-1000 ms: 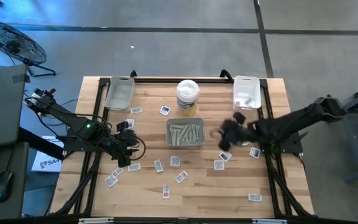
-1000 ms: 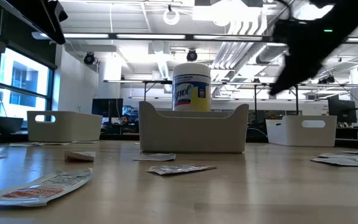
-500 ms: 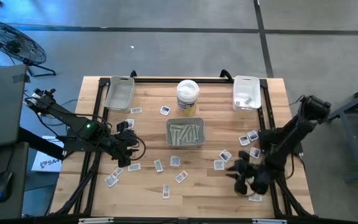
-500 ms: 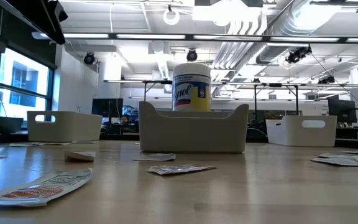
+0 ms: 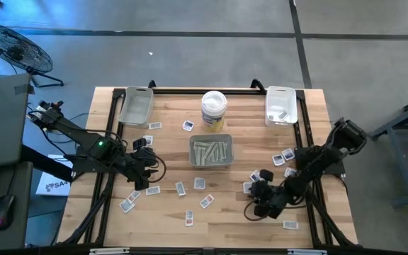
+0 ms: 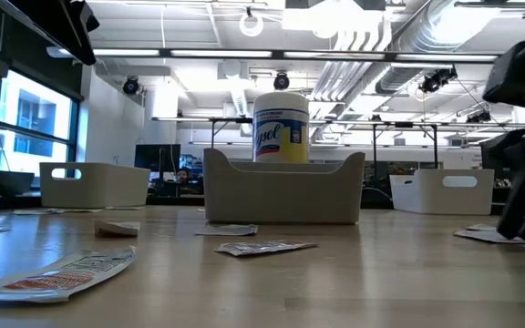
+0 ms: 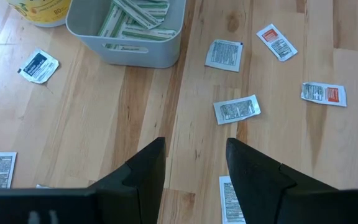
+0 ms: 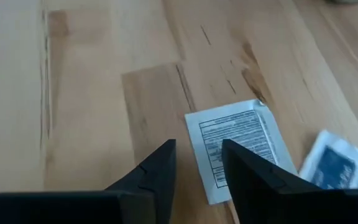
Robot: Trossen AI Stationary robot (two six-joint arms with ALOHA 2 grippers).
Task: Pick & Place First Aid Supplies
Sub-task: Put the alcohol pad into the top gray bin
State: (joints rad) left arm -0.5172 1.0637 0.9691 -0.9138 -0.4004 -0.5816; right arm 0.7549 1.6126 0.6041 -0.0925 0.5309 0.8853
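Small flat packets lie scattered on the wooden table [image 5: 168, 212]; several long pale strips lie in the grey centre tray [image 5: 211, 152]. My right gripper [image 5: 255, 200] is open and low over the near right part of the table. In its wrist view a white square packet with dark print [image 8: 232, 140] lies flat just ahead of its fingers, with a blue-printed packet [image 8: 337, 165] beside it. My left gripper [image 5: 144, 175] waits open above the table's left side, over packets such as one [image 7: 236, 109] ahead of its fingers.
A tall white tub with a yellow label [image 5: 214, 110] stands behind the centre tray. Two more trays sit at the far corners, one left [image 5: 136, 106] and one right [image 5: 281, 105]. More packets [image 5: 287, 157] lie near the right edge. Bare wood shows along the near edge.
My right gripper swung from beside the centre tray's right side toward the table's near right corner, then came back a little to the left and down close to the table; it shows now at the low view's right edge. The packets have kept their places.
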